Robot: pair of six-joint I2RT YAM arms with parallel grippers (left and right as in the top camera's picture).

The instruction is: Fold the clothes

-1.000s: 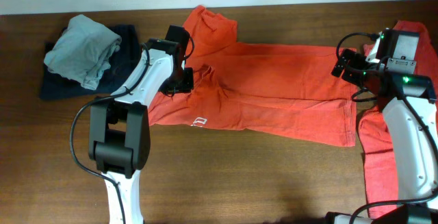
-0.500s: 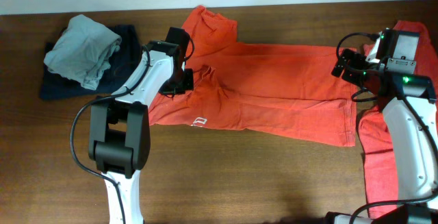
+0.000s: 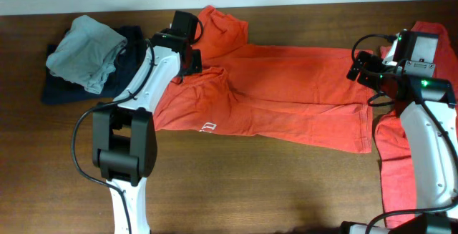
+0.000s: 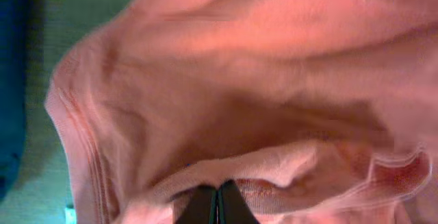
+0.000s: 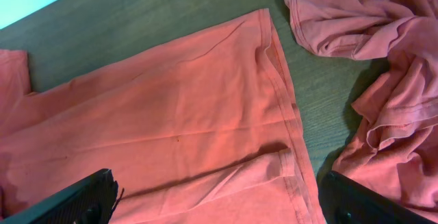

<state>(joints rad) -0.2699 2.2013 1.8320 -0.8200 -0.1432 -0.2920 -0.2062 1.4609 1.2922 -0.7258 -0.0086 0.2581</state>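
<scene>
T-shirt (image 3: 286, 91), white print (image 3: 208, 127) illegible

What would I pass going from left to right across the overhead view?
A grey garment lying on a dark blue garment → left end effector, shut and pinching fabric → spread T-shirt → right end effector, open → second T-shirt at the right edge.
</scene>
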